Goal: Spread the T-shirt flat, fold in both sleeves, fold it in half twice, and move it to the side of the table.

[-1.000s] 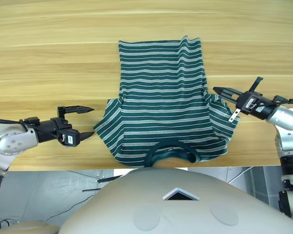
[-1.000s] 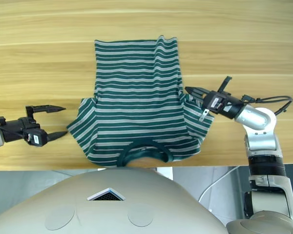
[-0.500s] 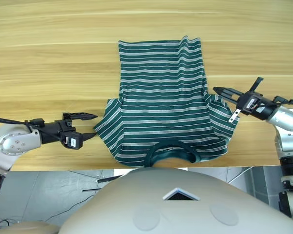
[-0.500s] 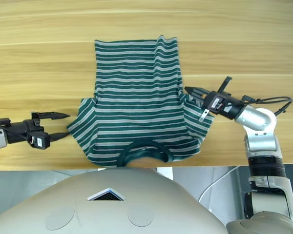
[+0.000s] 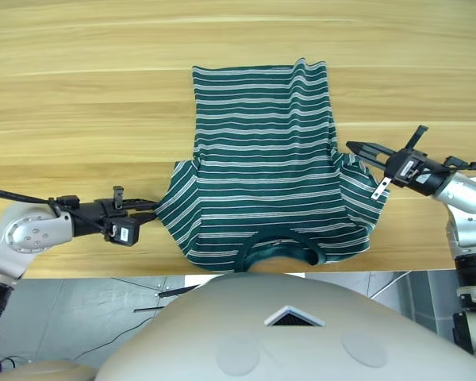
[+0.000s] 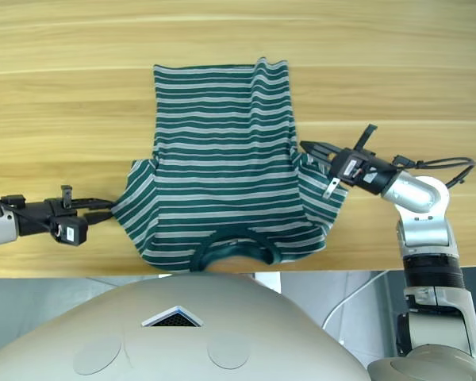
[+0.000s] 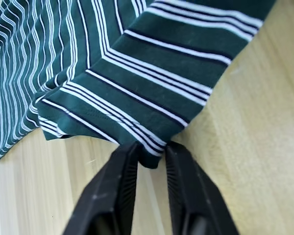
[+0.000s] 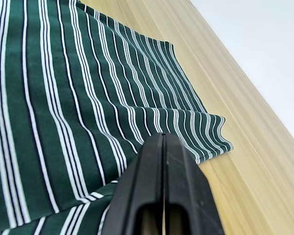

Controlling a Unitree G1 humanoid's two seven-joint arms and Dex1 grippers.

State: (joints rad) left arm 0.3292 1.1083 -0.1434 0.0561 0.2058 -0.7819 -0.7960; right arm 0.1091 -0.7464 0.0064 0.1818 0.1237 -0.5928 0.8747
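A dark green T-shirt with white stripes point(image 5: 262, 167) lies spread on the wooden table point(image 5: 79, 95), collar point(image 5: 279, 242) at the near edge and hem far. My left gripper point(image 5: 153, 209) is low on the table at the shirt's left sleeve point(image 7: 152, 78). It is shut on the sleeve's outer edge, and the left wrist view has the sleeve corner pinched between the two black fingers point(image 7: 122, 166). My right gripper point(image 5: 351, 147) is shut, its tips hovering above where the right sleeve point(image 5: 357, 186) meets the body.
Bare wood stretches to the left, right and far side of the shirt. The table's near edge point(image 5: 103, 274) runs just below the collar and both arms. The shirt's far right hem corner point(image 8: 210, 142) is slightly rumpled.
My left gripper slid right along the table to the left sleeve and went from open to shut on its edge. The right arm and the shirt stayed put.
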